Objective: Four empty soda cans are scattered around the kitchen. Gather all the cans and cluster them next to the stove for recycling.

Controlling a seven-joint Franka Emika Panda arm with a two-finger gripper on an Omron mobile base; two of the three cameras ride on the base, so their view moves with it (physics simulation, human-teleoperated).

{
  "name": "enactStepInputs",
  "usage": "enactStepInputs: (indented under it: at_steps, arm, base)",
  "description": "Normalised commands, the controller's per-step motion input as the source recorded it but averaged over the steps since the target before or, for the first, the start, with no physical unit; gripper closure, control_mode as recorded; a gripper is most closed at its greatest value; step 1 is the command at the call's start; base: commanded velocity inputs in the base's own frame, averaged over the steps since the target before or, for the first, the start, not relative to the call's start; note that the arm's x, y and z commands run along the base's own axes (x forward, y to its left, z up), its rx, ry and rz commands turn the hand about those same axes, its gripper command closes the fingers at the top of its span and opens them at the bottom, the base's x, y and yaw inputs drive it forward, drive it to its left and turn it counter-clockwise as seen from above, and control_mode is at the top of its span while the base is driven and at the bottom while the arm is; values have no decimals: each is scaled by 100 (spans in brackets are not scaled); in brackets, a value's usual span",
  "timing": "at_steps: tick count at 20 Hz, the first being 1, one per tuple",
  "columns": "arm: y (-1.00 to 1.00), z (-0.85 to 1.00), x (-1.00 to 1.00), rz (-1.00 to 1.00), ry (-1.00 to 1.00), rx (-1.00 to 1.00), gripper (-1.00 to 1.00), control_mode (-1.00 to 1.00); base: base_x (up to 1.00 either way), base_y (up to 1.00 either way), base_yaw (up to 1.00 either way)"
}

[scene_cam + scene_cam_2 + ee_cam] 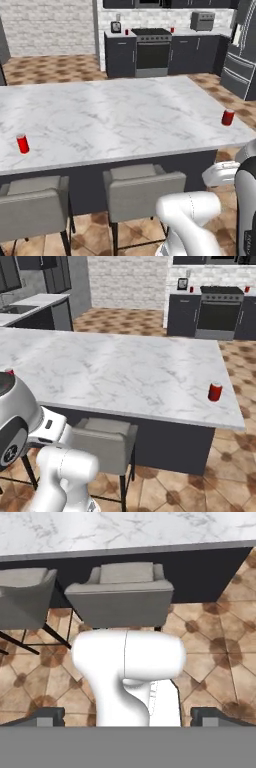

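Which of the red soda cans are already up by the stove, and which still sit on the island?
Two small cans flank the stove on the back counter. Two remain on the island: one near its left edge, one near its right corner.

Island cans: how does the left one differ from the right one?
The left can stands near the marble island's front edge above a grey stool; the right can stands at the far right edge, with no stool below. Left base view shows the left one nearer. Both red, upright, untouched.
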Motion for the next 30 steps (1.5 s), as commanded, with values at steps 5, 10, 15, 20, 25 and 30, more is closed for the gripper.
enactStepInputs:
  at_steps: [5, 10, 15, 20, 25, 30]
  arm:
    - [0, 0, 0, 0, 0, 0, -100, 100]
    - [0, 0, 0, 0, 0, 0, -100, 100]
    - [0, 0, 0, 0, 0, 0, -100, 100]
    - [0, 0, 0, 0, 0, 0, -100, 100]
    - [0, 0, 0, 0, 0, 0, -100, 100]
    - [0, 0, 0, 0, 0, 0, -100, 100]
  base:
    - [22, -64, 0]
    - [28, -66, 0]
    - [40, -51, 0]
    - [47, -40, 0]
    - [50, -37, -1]
    - [47, -46, -1]
